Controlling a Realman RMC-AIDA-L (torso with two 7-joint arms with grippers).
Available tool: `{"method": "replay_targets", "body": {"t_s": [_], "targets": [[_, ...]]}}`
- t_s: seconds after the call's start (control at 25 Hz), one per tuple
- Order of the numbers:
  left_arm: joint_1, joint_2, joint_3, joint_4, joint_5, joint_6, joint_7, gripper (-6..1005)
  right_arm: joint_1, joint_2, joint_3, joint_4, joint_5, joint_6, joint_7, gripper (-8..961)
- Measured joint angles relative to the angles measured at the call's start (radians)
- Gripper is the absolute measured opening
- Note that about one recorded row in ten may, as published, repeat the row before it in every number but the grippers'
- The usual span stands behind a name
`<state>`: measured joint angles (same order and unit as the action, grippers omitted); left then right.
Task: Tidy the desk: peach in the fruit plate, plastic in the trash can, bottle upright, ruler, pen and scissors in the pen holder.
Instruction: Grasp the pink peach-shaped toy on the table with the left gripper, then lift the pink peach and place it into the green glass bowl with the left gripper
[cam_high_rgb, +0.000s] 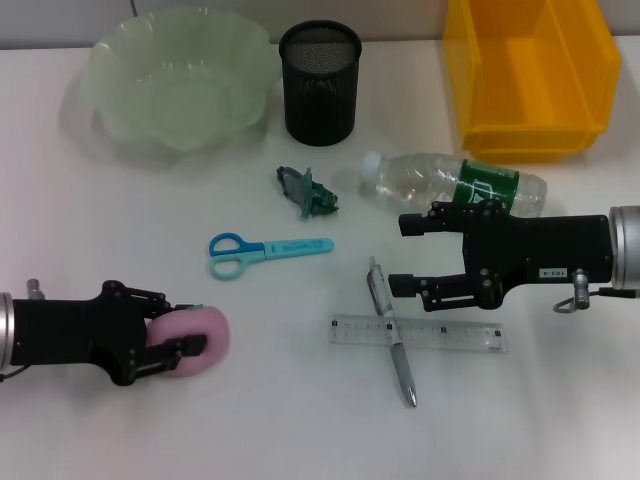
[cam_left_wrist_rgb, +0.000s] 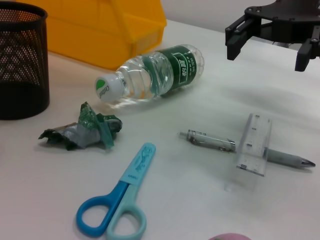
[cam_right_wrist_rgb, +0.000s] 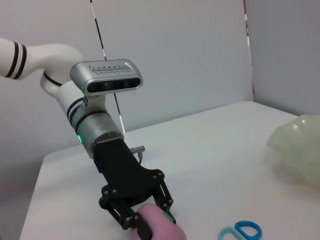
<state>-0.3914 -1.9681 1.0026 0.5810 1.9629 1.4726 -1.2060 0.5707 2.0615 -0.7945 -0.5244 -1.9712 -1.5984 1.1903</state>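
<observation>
Left gripper (cam_high_rgb: 185, 342) clamps the peach (cam_high_rgb: 200, 342); right gripper (cam_high_rgb: 408, 255) hangs open beside the lying bottle (cam_high_rgb: 450, 185). Plate (cam_high_rgb: 120, 75) and holder (cam_high_rgb: 320, 85) empty; nothing tidied yet.

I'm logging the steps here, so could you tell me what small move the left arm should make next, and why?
Probably lift and carry toward the fruit plate. The left gripper is already closed around the pink peach low at the near-left of the table, while the plate sits at the far left, holding nothing. The right gripper hovers open by the bottle.
</observation>
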Motion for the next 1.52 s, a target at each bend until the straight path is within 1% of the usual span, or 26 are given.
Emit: {"method": "replay_targets", "body": {"t_s": [0.04,0.24,0.28,0.32,0.36,0.48,0.56,0.64,0.68,0.72,0.84,0.88,0.92,1.0,1.08,1.2,1.24,1.28,1.32,1.36,1.44,1.48,1.52], "targets": [[0.0,-0.001,-0.001,0.0,-0.001,0.002,0.0,462,0.0,0.0,0.0,0.0,0.0,0.0,0.0,788],[-0.004,-0.005,-0.027,0.001,-0.005,0.011,0.0,383,0.0,0.0,0.0,0.002,0.0,0.0,0.0,788],[-0.01,-0.012,-0.051,0.002,-0.006,0.023,-0.001,368,-0.003,0.0,0.0,0.002,0.0,0.0,0.0,788],[-0.01,-0.012,-0.051,0.002,-0.006,0.023,-0.001,352,-0.003,0.0,0.0,0.002,0.0,0.0,0.0,788],[-0.015,-0.016,-0.066,0.002,-0.006,0.031,-0.001,336,-0.004,0.0,0.0,0.002,0.0,0.0,0.0,788],[-0.038,-0.036,-0.132,0.003,-0.008,0.056,0.0,310,-0.007,0.0,0.0,0.004,0.0,0.0,0.0,788],[-0.057,-0.059,-0.205,-0.002,-0.011,0.061,0.005,293,-0.008,0.0,0.0,0.005,0.0,0.0,0.0,788],[-0.074,-0.087,-0.285,-0.009,-0.02,0.049,0.012,276,-0.012,0.001,0.0,0.006,0.0,0.0,-0.003,788],[-0.097,-0.102,-0.339,-0.038,-0.047,0.027,0.028,268,-0.015,0.003,0.0,0.006,0.001,0.0,-0.009,788],[-0.097,-0.102,-0.339,-0.038,-0.047,0.027,0.028,259,-0.015,0.003,0.0,0.006,0.001,0.0,-0.009,788],[-0.141,-0.101,-0.358,-0.126,-0.144,-0.021,0.071,234,-0.016,0.004,0.0,0.007,0.001,0.009,-0.011,788],[-0.172,-0.102,-0.359,-0.176,-0.229,-0.079,0.105,225,-0.017,0.004,0.001,0.008,0.001,0.011,-0.011,788],[-0.172,-0.102,-0.359,-0.176,-0.229,-0.079,0.105,216,-0.017,0.004,0.003,0.008,0.001,0.014,-0.011,788],[-0.196,-0.105,-0.36,-0.215,-0.306,-0.138,0.135,198,-0.018,0.005,0.007,0.009,0.005,0.015,-0.013,788],[-0.235,-0.107,-0.36,-0.275,-0.409,-0.229,0.179,183,-0.018,0.011,0.011,0.01,0.009,0.015,-0.018,788],[-0.292,-0.11,-0.362,-0.344,-0.529,-0.367,0.248,161,-0.018,0.015,0.011,0.011,0.009,0.016,-0.023,788],[-0.306,-0.11,-0.363,-0.358,-0.562,-0.408,0.267,153,-0.017,0.015,0.011,0.011,0.009,0.017,-0.024,788],[-0.306,-0.11,-0.363,-0.358,-0.562,-0.408,0.267,148,-0.013,0.016,0.011,0.017,0.01,0.017,-0.025,788],[-0.326,-0.111,-0.364,-0.378,-0.614,-0.465,0.299,143,-0.013,0.016,0.011,0.017,0.01,0.017,-0.025,789],[-0.363,-0.112,-0.365,-0.416,-0.712,-0.573,0.378,138,-0.011,0.017,0.011,0.019,0.01,0.017,-0.025,789],[-0.389,-0.112,-0.365,-0.441,-0.785,-0.643,0.44,127,-0.009,0.018,0.011,0.022,0.011,0.017,-0.026,789],[-0.404,-0.112,-0.365,-0.452,-0.842,-0.694,0.496,122,-0.007,0.018,0.011,0.025,0.014,0.017,-0.027,789],[-0.404,-0.112,-0.365,-0.452,-0.842,-0.694,0.496,117,-0.007,0.018,0.011,0.025,0.014,0.017,-0.027,789]]}}
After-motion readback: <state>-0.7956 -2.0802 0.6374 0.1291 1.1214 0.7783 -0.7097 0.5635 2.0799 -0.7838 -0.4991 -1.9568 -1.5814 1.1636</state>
